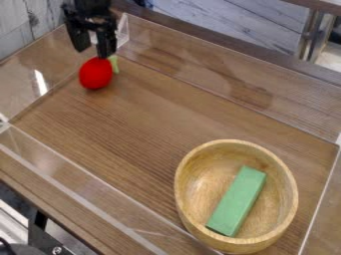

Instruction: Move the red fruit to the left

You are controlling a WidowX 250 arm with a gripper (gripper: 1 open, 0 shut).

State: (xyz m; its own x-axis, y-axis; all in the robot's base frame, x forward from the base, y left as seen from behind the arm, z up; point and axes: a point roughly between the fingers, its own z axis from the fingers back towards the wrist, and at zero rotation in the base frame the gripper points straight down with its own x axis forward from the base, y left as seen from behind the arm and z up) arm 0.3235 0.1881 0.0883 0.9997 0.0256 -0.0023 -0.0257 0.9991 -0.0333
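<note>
The red fruit (95,74), a small round bright red toy with a pale leaf bit at its upper right, rests on the wooden table at the far left. My black gripper (92,40) hangs just above it, pointing down, its two fingers spread open with nothing between them and clear of the fruit.
A wooden bowl (200,169) sits at the near right with a flat green block (237,200) lying inside. Clear plastic walls (54,159) ring the wooden table surface (173,120). A metal table leg (312,40) stands at the back right.
</note>
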